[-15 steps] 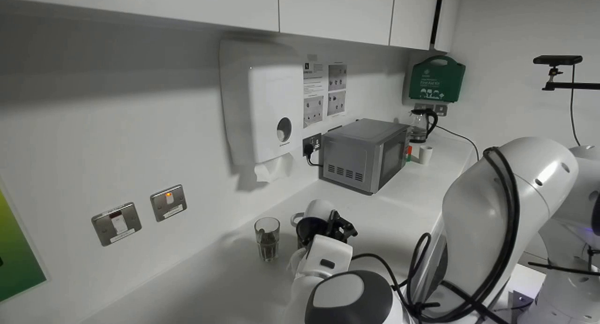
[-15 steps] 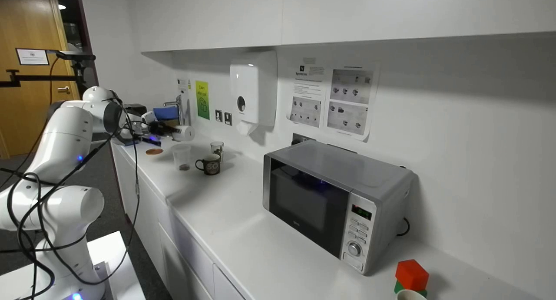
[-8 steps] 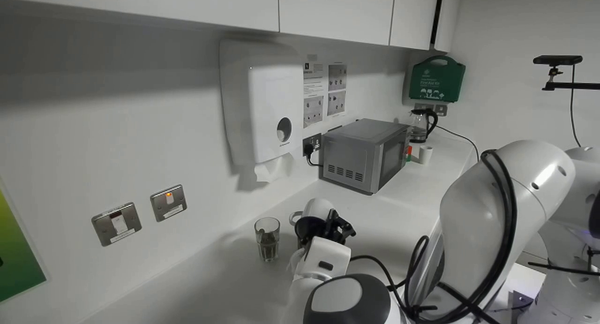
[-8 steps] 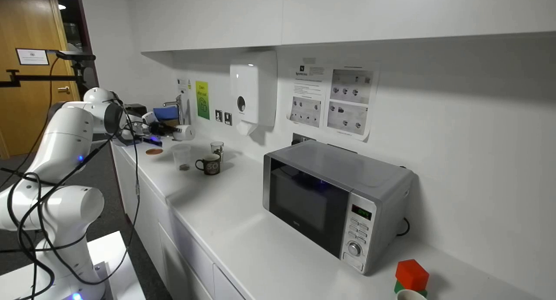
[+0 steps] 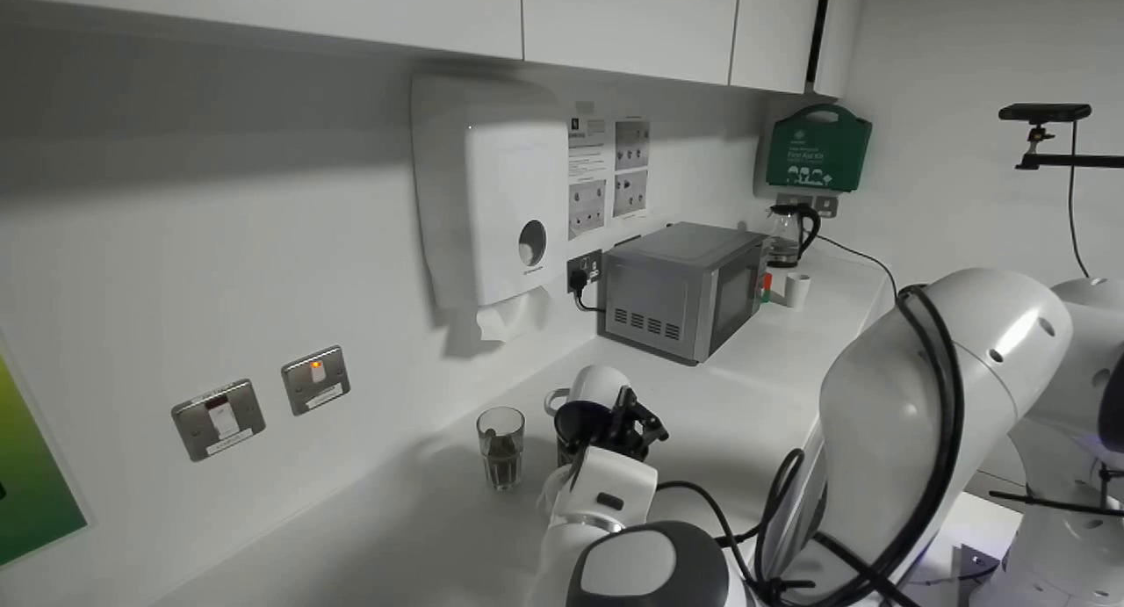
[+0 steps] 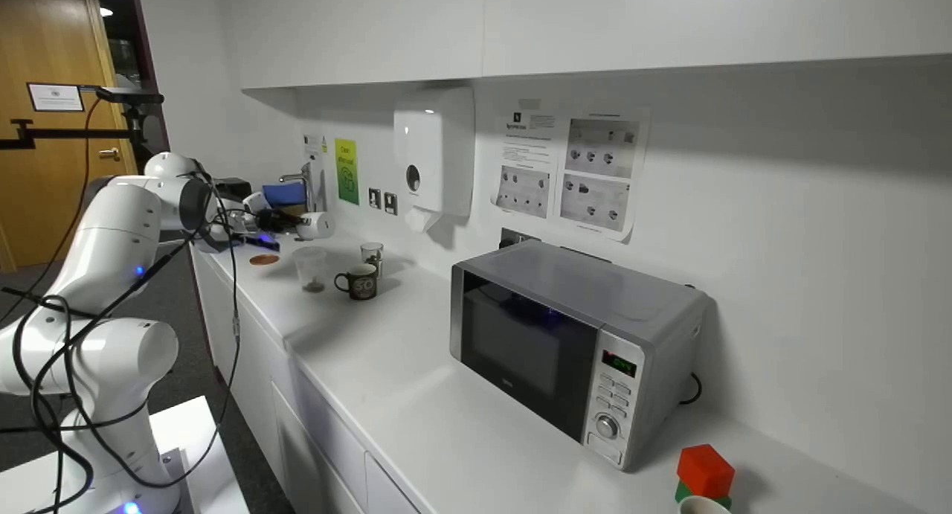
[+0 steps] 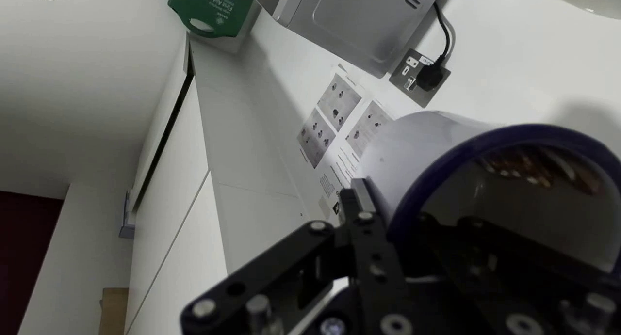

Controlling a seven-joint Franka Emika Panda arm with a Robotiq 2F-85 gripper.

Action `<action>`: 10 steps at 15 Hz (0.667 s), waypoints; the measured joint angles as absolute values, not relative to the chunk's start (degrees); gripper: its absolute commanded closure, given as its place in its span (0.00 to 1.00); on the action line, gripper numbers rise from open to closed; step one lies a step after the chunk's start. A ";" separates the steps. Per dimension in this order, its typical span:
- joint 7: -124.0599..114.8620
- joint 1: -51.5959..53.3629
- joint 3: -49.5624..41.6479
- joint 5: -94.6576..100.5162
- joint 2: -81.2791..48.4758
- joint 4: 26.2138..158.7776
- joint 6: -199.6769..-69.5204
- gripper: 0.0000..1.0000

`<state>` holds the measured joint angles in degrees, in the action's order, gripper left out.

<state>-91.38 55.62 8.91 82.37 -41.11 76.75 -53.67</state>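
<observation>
Because your gripper (image 7: 394, 223) has both jaws clamped on the mug (image 7: 422, 143) by its rim (image 7: 529, 134), that pinch seemingly holds it sideways.

Soft shadow dims the wall (image 5: 219, 128) beneath the cabinets (image 5: 628, 23).

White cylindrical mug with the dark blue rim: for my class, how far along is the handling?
Done: the black jointed claw is closed on the white cylindrical mug by its dark blue rim. In hand: the mug tilts nearly sideways, apparently above the white flat counter. Left, seemingly: it is neither upright nor released, and something reddish-brown shows inside.
</observation>
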 measured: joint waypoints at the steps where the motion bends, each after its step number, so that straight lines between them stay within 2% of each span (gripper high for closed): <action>1: -91.38 55.62 8.90 82.61 -41.33 76.64 -53.50 0.98; 10: -91.35 55.62 8.89 84.61 -41.53 76.59 -53.01 0.98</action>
